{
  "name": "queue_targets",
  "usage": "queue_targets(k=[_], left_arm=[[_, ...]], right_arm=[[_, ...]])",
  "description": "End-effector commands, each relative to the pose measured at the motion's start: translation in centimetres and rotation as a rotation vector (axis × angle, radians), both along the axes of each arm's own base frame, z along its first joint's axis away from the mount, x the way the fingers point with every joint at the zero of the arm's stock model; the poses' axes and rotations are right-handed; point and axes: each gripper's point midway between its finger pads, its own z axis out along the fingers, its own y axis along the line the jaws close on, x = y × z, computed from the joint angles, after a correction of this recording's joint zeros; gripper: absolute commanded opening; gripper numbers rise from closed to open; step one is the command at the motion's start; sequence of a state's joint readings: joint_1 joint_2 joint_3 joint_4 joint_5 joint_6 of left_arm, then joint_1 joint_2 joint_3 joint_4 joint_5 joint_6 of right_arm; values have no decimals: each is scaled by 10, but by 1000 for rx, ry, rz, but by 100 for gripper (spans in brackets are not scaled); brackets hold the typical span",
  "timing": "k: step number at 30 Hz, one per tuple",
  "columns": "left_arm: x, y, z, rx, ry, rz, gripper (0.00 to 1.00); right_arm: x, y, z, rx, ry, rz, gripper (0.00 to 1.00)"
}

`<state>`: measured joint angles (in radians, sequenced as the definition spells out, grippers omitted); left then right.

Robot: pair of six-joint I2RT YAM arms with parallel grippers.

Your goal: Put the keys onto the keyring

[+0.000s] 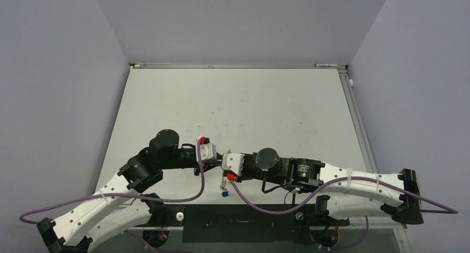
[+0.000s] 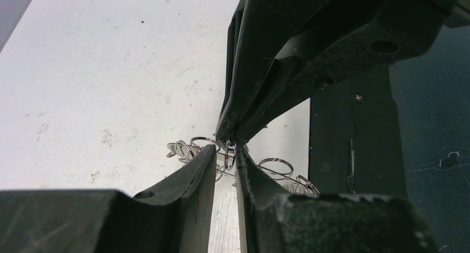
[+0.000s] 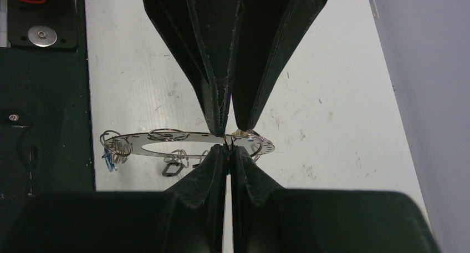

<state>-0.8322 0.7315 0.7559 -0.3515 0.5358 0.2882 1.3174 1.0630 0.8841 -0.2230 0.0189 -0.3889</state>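
Pinching the keyring [image 3: 188,136] by its rim in the pressed-together right end effector [image 3: 227,148], upright above the worktop [image 3: 332,97], likely steadying it for the left end effector [image 3: 230,125], narrowed at a wire loop [image 3: 248,134], grip impossible to tell, blue-tagged key [image 3: 109,160] dangling.

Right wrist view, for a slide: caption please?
Right gripper clamps the keyring rim above the table; left gripper meets it head-on.

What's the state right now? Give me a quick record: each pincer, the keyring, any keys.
right pincer: shut on the keyring's rim
left pincer: tips nearly together at the same spot on the rim, opposite the right pincer; grip unclear
keyring: upright, lifted off the table
blue-tagged key: hanging from the rim's far end, away from both pincers
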Motion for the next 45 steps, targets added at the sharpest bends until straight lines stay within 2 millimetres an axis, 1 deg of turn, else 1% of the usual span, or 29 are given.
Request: queue_targets(k=[1,3,6,11,13,15,21,22,26,28,30,33,36,39,41,42,45], left_arm=[[1,-6,8,-33,-23,-13,17],[1,-6,8,-35,-21,-16,16],[0,-8,8,-43,-16,-22,12],[1,-10,4,-43,-3,-21,9],[1,-11,4,-46,-3,-21,6],[2,-10,4,-48,-4,-18,0],[6,-6,13,-75,-51,13,0],[6,-5,14,-81,-60,15,0],[5,-2,18,-96,-78,21,0],[5,-2,18,-99,-80,25,0],[6,-1,17,-99,-77,25,0],[5,-2,16,-101,-74,25,0],[6,-1,18,-114,-77,30,0],[6,-1,20,-131,-78,33,0],[7,0,23,-146,-79,41,0],[7,1,26,-162,-85,44,0],[7,3,31,-197,-88,47,0]], right_arm=[[-3,11,44,132,-26,18,5],[-7,13,44,136,-17,45,5],[-9,13,45,143,-16,52,5],[-12,12,49,167,-15,66,5],[-12,11,50,172,-15,69,5],[-13,11,51,174,-14,70,5],[-11,10,51,187,-9,53,5],[-10,9,51,189,-8,45,7],[-8,5,53,202,-9,19,38],[-3,-3,60,225,-24,-20,46],[-1,-14,69,259,-43,-40,47],[-3,-28,86,336,-69,-46,47],[-9,-35,94,399,-79,-19,46],[-10,-33,89,394,-69,-15,44],[-8,-29,77,366,-51,-24,43],[-7,-25,78,388,-45,-28,42],[-8,-18,62,377,-16,-25,40]])
